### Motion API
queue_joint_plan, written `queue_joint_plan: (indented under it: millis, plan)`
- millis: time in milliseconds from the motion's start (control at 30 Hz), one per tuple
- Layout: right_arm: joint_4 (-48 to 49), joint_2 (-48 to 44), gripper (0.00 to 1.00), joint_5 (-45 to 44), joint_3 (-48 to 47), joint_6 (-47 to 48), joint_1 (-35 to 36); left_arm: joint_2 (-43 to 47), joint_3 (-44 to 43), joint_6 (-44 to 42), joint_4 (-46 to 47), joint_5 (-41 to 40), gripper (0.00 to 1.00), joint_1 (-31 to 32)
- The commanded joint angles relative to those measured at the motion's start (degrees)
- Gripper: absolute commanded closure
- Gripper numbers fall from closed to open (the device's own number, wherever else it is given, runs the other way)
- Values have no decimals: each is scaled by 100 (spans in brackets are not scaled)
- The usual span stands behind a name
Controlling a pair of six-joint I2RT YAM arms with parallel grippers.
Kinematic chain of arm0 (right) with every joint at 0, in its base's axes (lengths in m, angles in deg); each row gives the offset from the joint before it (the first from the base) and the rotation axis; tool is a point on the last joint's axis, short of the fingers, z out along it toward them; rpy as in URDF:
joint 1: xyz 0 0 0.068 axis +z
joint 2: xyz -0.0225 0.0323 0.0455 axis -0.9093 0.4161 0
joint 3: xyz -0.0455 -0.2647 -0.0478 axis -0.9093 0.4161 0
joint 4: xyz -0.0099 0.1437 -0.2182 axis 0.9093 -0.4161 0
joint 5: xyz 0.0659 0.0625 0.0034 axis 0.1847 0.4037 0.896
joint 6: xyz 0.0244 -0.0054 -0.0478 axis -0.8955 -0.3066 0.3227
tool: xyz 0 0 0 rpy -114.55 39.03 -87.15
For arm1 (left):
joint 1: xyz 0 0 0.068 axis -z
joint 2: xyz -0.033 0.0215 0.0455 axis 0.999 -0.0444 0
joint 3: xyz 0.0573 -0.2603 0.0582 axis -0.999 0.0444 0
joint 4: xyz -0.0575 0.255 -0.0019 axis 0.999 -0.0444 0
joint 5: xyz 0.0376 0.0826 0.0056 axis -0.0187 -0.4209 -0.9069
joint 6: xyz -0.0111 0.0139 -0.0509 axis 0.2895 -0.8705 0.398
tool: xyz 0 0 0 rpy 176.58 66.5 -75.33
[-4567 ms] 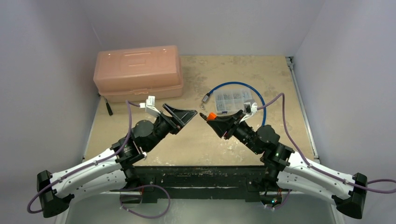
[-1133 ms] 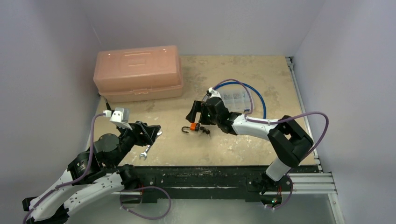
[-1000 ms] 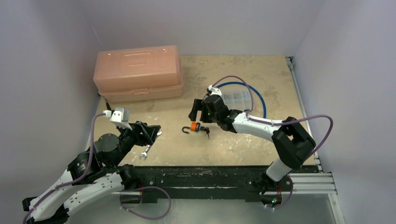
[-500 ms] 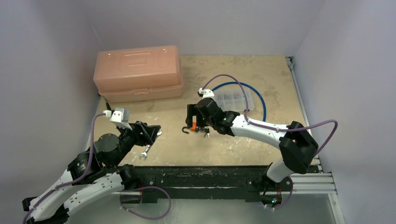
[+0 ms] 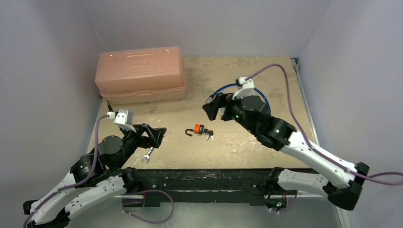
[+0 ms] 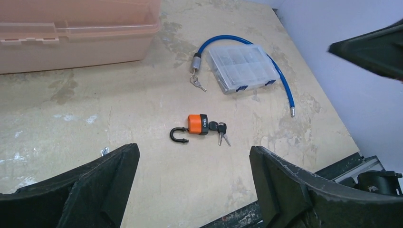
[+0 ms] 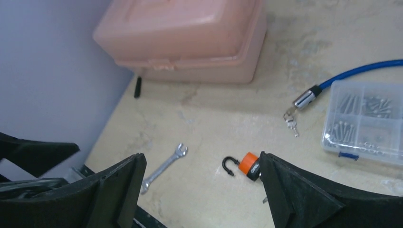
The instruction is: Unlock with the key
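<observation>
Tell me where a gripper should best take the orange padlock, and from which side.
Take the padlock probably by its orange body, from straight above, closing across the two bare long edges. It lies flat, the open shackle at one end and the keys at the other.

The pink box (image 6: pixel 71 42) is cut off at the top of the left wrist view. The writing on the orange lock (image 6: pixel 196 124) is too small to read.

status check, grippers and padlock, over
left gripper open, empty. right gripper open, empty. padlock on table, shackle open, keys at its base. wrench by left gripper, apart from padlock.
</observation>
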Motion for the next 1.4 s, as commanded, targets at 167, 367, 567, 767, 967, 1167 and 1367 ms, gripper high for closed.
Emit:
queue_joint_plan:
  millis: [167,367,567,767,967,1167,1367]
  plan:
    - [-259,-1768,1,-1218,1030,-528,20,-494,8,-485,601,-279,5,-22]
    - [-670,-2759,1,-1809,1653,-1116,20,-863,96,-635,727,-508,5,-22]
    - [-506,-3648,1,-1652,2650,-1580,20,-928,96,-623,696,-584,5,-21]
    - [-516,-3868,1,-1527,2949,-1781,20,-859,118,-595,638,-634,5,-22]
    - [-480,-3824,1,-1521,3040,-1868,20,-838,125,-583,593,-692,5,-20]
    - [-509,-3750,1,-1563,3066,-1932,20,-868,134,-613,600,-675,5,-17]
    - [-546,-3565,1,-1704,2925,-1771,20,-847,138,-637,595,-631,5,-16]
